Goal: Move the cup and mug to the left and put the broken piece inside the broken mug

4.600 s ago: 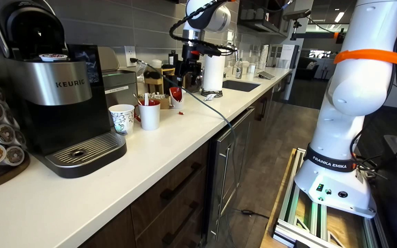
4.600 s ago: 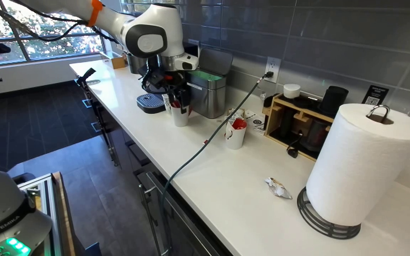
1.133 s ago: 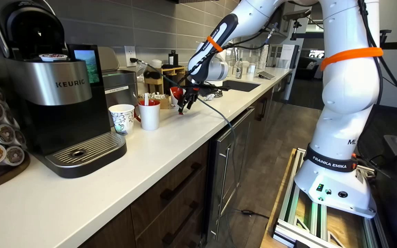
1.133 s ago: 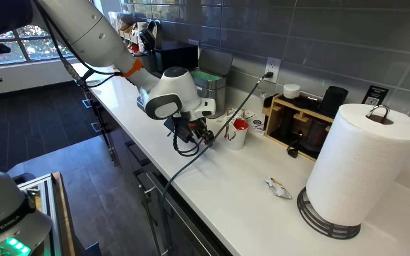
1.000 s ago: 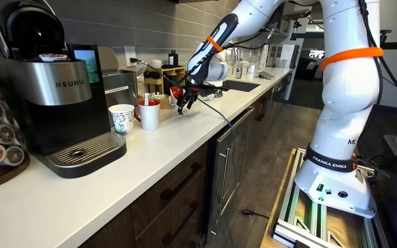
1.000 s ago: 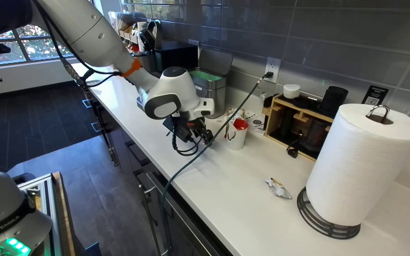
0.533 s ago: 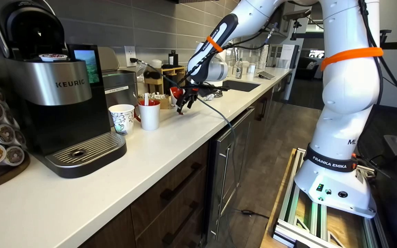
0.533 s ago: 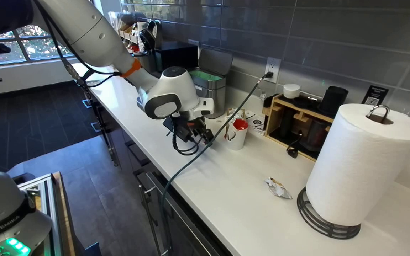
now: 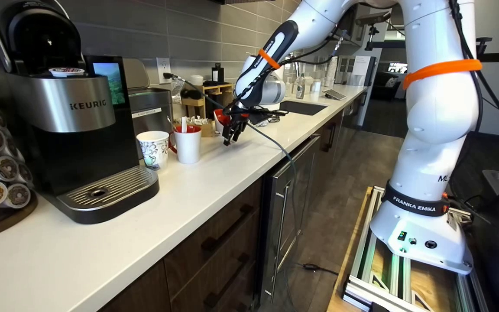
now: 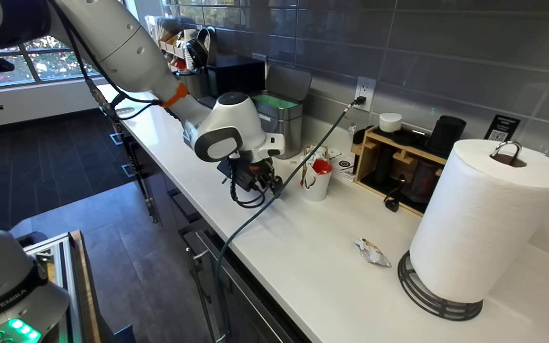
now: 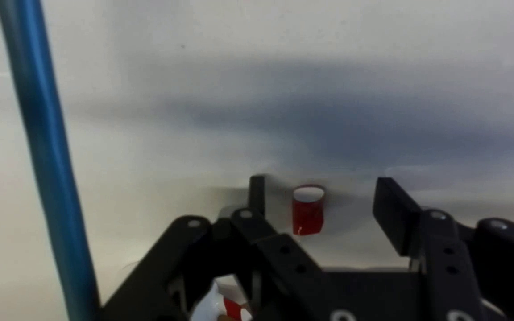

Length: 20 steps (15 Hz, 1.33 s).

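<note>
The broken piece (image 11: 308,216), short and red with a white end, lies on the counter between the spread fingers of my gripper (image 11: 322,196), closer to one finger. I see gaps on both sides of it. My gripper is low over the counter in both exterior views (image 9: 228,139) (image 10: 274,185); the piece is hidden there. The broken mug (image 10: 316,185), white with a red inside, stands upright beside my gripper; it is partly hidden in an exterior view (image 9: 219,118). The patterned paper cup (image 9: 153,149) and the white mug (image 9: 189,147) with red handle stand side by side.
A dark cable (image 10: 255,214) runs from the wall outlet across the counter, close by my gripper; it shows in the wrist view (image 11: 51,156). A coffee machine (image 9: 89,143), a metal bin (image 10: 286,121), a wooden organizer (image 10: 374,171), a crumpled wrapper (image 10: 372,251) and a paper towel roll (image 10: 484,219) stand around.
Since the oldest frames my gripper has come down over the broken piece. In the last half second it shifted slightly, and the red piece went out of sight in an exterior view.
</note>
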Available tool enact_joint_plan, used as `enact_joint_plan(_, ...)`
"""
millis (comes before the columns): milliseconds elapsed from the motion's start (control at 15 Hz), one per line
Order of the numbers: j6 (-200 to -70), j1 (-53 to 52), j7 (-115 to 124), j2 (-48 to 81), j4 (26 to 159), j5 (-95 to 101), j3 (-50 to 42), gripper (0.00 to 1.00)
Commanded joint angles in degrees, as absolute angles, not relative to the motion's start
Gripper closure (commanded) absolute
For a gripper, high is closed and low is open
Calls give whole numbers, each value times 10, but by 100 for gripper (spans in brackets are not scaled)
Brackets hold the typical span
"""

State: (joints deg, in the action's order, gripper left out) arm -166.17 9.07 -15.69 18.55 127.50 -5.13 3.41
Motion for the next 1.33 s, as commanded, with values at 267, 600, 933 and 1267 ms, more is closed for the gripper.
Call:
enact_joint_plan(267,-1659,57,-87,212,1255,-23,3,95)
enact_joint_plan(600,-1651,60,-78,200,1251,-32,3,95)
enact_joint_plan(933,-1632,123,-130,179,1212,-117,57,95)
enact_joint_plan(1267,-1609,127,-185,175,1162,-85,55,95)
